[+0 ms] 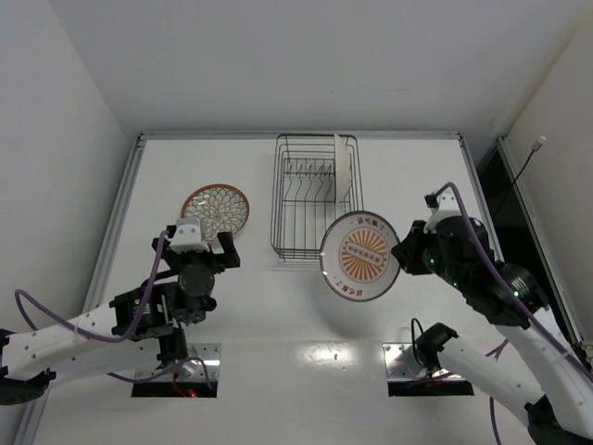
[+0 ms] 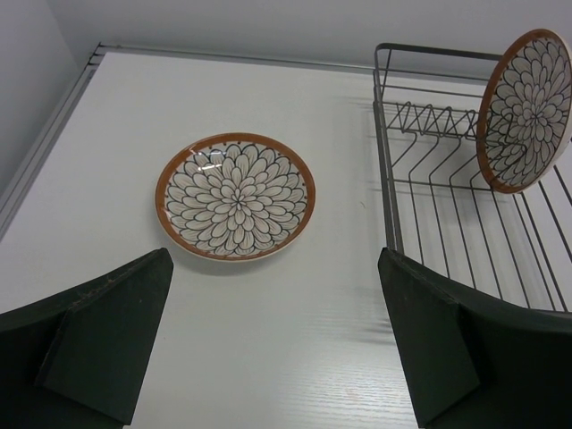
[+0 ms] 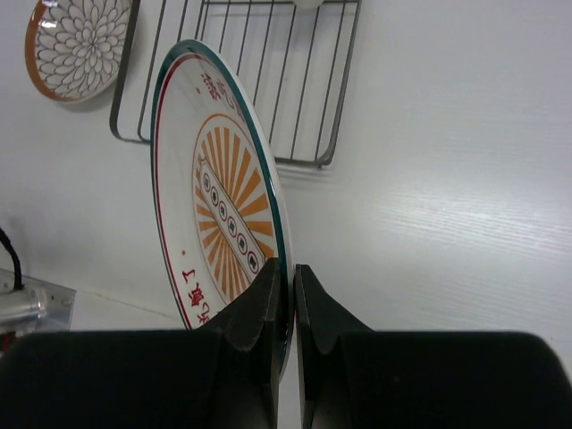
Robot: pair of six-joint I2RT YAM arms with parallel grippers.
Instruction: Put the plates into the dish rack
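A: Where is the sunburst plate (image 1: pixel 359 256) held?
B: Pinched at its rim by the right claw (image 3: pixel 286 286), near the dish rack (image 1: pixel 301 199). The left claw (image 2: pixel 275 268) is spread, a lattice plate (image 2: pixel 235 197) lying beyond it.

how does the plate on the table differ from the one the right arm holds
Pattern: the petal plate has a petal lattice inside an orange-brown rim; the sunburst plate is white with an orange sunburst centre. Pose: the petal plate lies flat on the table; the sunburst plate is lifted and tilted. State: the petal plate is untouched; the right gripper pinches the sunburst plate's rim. Both are round and outside the dish rack.
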